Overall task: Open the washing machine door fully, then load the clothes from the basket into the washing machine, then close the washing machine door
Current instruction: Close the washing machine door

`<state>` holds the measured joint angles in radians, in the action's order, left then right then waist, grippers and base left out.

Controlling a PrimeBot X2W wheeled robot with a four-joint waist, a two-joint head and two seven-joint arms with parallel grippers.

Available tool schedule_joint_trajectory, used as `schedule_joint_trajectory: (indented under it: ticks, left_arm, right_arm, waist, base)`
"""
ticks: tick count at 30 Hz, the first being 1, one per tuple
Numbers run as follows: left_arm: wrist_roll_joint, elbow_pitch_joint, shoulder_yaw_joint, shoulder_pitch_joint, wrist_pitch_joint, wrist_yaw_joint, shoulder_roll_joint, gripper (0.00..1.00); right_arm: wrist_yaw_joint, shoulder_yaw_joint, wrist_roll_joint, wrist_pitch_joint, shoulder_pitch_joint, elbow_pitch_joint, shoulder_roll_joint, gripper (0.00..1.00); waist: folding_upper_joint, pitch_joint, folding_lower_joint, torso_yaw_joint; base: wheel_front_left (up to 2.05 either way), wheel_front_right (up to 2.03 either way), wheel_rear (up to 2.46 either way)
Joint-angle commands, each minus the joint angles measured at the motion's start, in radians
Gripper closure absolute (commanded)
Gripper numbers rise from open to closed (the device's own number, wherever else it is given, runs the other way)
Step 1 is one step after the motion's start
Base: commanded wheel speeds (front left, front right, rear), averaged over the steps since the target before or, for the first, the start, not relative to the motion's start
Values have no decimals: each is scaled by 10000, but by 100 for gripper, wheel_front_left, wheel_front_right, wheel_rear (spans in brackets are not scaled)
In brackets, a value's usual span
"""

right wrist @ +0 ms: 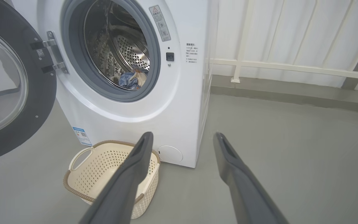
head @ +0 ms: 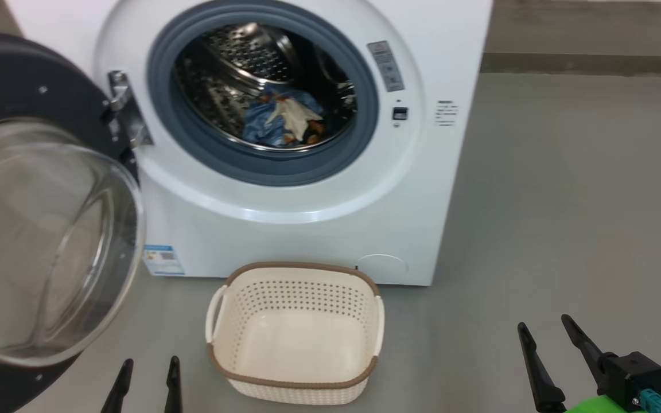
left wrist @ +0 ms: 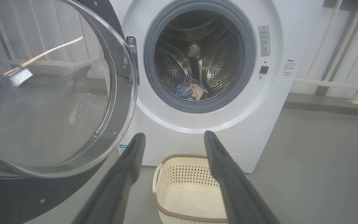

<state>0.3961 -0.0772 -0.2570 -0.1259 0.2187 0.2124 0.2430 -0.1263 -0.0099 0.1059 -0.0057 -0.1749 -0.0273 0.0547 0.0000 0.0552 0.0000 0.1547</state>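
Two steps of three look done: the washing machine door (head: 38, 229) stands wide, the clothes (head: 284, 120) lie low inside the washing machine (head: 307, 229) (the basket (head: 302, 267) sits emptied on the floor before it); left gripper (head: 151, 361) and right gripper (head: 543, 322) gape, holding nothing, so I judge only closing remains

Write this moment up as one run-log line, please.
door open | clothes in drum | basket empty | left gripper open, empty | right gripper open, empty | likely next: close door
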Motion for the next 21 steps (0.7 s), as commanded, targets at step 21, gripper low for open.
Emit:
schedule_joint_trajectory:
  ticks: [21]
  left_arm:
    - [149, 799, 460, 291, 51, 266, 238, 0]
  right_arm:
    - [-44, 1013, 156, -82, 815, 88, 226, 0]
  waist:
    - [0, -92, 0, 3429]
  base:
    - [0, 0, 0]
